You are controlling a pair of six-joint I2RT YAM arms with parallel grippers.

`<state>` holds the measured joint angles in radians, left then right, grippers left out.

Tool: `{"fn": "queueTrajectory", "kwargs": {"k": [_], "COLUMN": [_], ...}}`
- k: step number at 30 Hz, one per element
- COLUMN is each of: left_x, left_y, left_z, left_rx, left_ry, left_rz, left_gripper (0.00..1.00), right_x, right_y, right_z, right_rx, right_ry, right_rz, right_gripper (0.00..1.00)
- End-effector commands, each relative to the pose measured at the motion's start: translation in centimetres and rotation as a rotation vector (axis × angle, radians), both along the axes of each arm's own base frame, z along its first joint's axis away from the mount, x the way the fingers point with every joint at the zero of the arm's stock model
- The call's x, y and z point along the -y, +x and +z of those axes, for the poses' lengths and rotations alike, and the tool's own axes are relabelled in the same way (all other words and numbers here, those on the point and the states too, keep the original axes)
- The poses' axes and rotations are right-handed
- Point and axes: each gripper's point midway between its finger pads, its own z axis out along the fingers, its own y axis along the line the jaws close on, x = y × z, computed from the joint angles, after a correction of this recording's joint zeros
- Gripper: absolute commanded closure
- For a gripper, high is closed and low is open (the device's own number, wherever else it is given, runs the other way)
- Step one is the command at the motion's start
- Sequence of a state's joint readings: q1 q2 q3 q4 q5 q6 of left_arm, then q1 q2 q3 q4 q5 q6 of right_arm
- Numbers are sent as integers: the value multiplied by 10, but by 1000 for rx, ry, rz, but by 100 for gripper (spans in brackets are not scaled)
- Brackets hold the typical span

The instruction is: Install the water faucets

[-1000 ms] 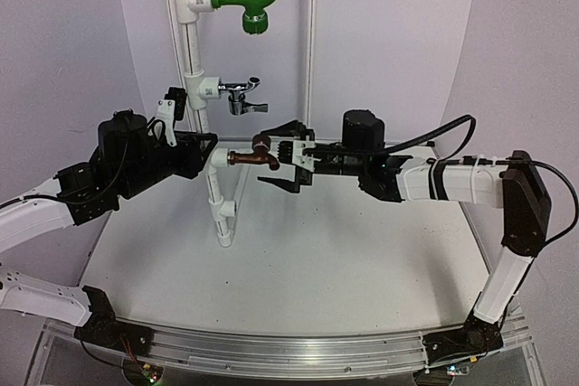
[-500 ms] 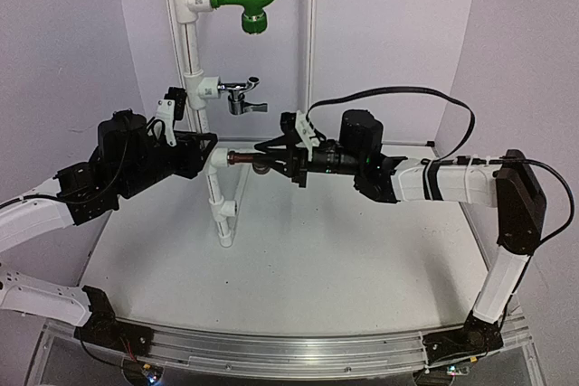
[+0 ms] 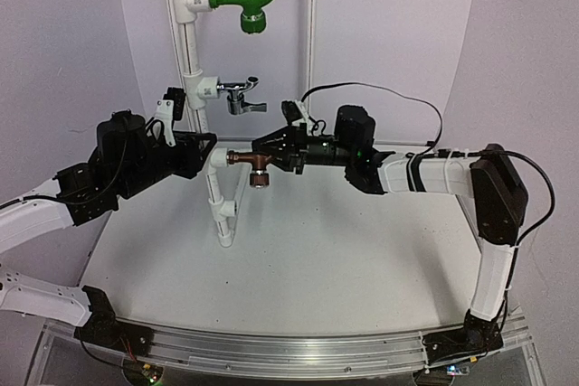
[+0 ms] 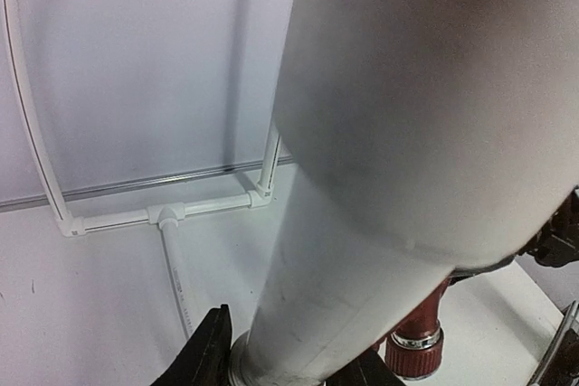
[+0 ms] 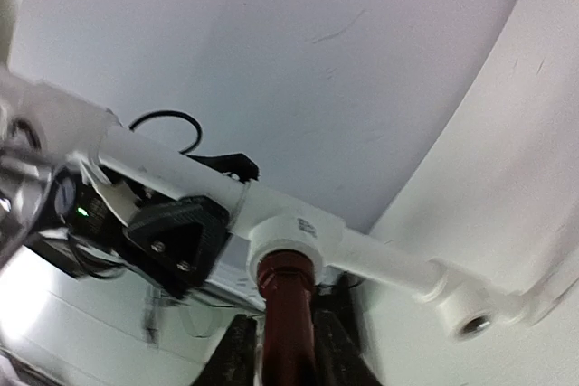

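Note:
The reddish-brown faucet (image 3: 253, 165) sticks out sideways from a white tee (image 3: 218, 158) on the upright white pipe (image 3: 194, 51), its round end hanging down. My right gripper (image 3: 274, 156) is shut on the faucet's body. In the right wrist view the brown stem (image 5: 288, 300) runs between the fingers (image 5: 237, 352) into the tee (image 5: 294, 234). My left gripper (image 3: 203, 145) is shut on the white pipe (image 4: 362, 250) beside that tee, and the faucet's red end (image 4: 416, 350) shows at the lower right. The chrome faucet (image 3: 242, 97) sits in a higher tee.
A green faucet is fitted to the top tee. A thin white pipe frame (image 4: 167, 216) lies against the back wall. The pipe's foot (image 3: 224, 223) stands on the white table, and an aluminium rail (image 3: 289, 350) runs along the near edge.
My right gripper went from open beside the brown faucet to shut on it. Its wrist then turned, swinging the faucet's round end from up to down. The left arm has not moved.

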<state>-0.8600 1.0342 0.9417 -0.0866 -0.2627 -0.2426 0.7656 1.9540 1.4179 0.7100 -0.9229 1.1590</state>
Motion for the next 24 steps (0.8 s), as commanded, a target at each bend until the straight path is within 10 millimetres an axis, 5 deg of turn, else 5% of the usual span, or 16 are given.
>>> {"fn": "queueTrajectory", "kwargs": {"k": [1,4,9,14,18,24], "left_x": [32,29,26,29,28,28], "left_y": [-26,-25,-23,-23,-22,-22], "left_z": [-29,-32,-34,-34,-33,-29], "left_rx": [-145,-146,-148,-151,-153,-151], "left_ry": [-48,-47,-45,-42,-47,-54], "left_rz": [-177,-160,-147,-158,-159,-156], "left_gripper": [100,100,100,100,100,100], "right_x": [8,26,49,60,63,62], "right_y": [-23,-16,3,6,-17,-13], "right_z": [78,89,74,54,43,18], "right_rx": [-188,-37,340,1090,1640,2113], "right_ry": [199,225,75,-345,-441,-591], "right_rz": [193,97,-148,-384,-306,-209], "right_gripper": [64,46,19,2,2,2]}}
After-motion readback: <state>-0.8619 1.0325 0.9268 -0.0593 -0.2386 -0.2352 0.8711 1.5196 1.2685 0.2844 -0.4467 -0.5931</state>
